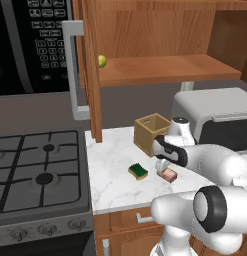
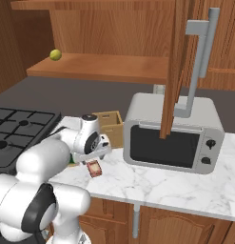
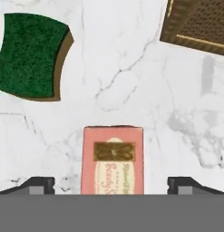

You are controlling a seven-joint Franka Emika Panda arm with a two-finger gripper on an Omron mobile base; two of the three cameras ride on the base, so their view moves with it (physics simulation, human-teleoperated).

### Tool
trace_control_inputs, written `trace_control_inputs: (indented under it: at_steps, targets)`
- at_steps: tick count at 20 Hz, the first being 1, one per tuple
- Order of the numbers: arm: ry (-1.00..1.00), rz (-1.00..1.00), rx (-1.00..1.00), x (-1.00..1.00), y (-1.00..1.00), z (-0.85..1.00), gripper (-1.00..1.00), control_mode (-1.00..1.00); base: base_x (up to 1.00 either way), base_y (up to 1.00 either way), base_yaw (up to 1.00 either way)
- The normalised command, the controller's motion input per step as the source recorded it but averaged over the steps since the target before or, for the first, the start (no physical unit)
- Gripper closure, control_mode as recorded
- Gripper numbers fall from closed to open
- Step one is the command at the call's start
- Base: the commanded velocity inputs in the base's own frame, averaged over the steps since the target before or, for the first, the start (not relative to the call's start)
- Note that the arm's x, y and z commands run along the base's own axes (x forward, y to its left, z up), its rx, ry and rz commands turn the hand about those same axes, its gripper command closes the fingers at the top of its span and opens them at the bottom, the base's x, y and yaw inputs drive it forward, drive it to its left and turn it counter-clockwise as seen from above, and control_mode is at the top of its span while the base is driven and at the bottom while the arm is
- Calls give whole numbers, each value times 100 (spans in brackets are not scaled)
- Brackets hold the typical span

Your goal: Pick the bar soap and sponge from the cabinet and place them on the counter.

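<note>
Since the bar soap (image 3: 112, 159) and sponge (image 3: 31, 55) both lay flat on the counter (image 3: 131, 81), the task looked done; the gripper (image 3: 111, 185) hovered over the soap, jaws wide, apparently holding nothing.

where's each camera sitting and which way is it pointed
Left base view: behind the arm to its left, looking forward and down at the counter, stovetop and open cabinet; the white arm rises at lower right.
Right base view: behind to its right, facing the microwave and counter; the arm rises at lower left.
Hand view: on the hand, looking straight down at the bar soap between the open claw tips, the sponge beside it.
Both base views share the wooden box, the bar soap and the fruit on the shelf.
</note>
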Motion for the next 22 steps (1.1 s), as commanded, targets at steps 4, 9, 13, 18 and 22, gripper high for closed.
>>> trace_control_inputs:
  at_steps: [4,9,13,18,22]
  targets:
    - [-6,-6,0,-20,7,58,-100,-100,0,0,0]
    - [-6,-16,2,-35,0,50,-100,-100,0,0,0]
    - [-12,-23,2,-39,8,54,-100,-100,0,0,0]
    - [-19,-19,0,-37,14,68,-100,-100,0,0,0]
    - [-22,-15,0,-41,12,70,-100,-100,0,0,0]
